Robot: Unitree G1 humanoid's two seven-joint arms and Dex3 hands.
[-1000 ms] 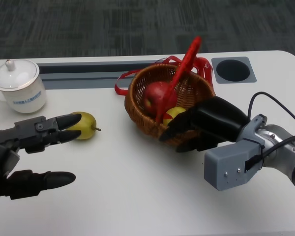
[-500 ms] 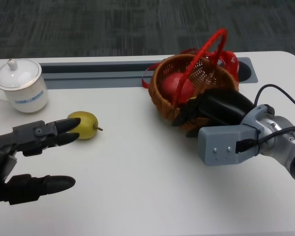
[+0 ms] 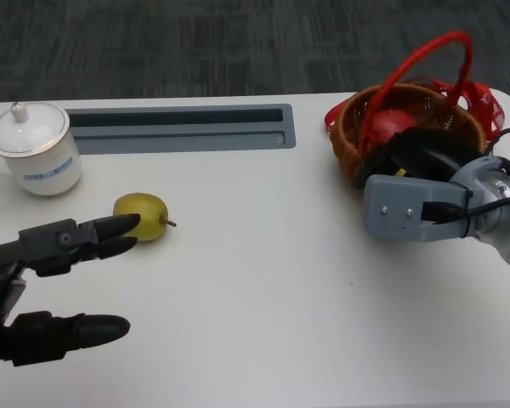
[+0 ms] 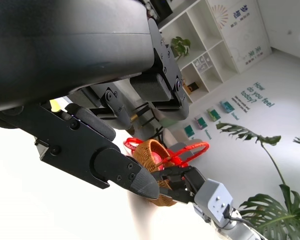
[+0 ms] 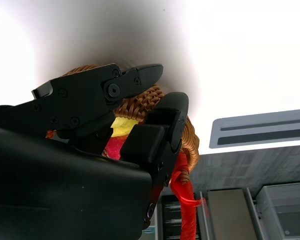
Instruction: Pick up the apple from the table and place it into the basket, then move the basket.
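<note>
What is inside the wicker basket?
Inside the basket, a red apple and a bit of yellow fruit show; the right hand covers the rest.

The head view looks steeply down on the white table (image 3: 255, 289) from above and behind both hands; the left wrist view sits close behind black fingers (image 4: 115, 170), facing across the table beyond their tips; the right wrist view presses close behind its fingers (image 5: 155, 145); all three share the brown wicker basket with red handle (image 3: 354, 132) (image 4: 152, 155) (image 5: 140, 105).
</note>
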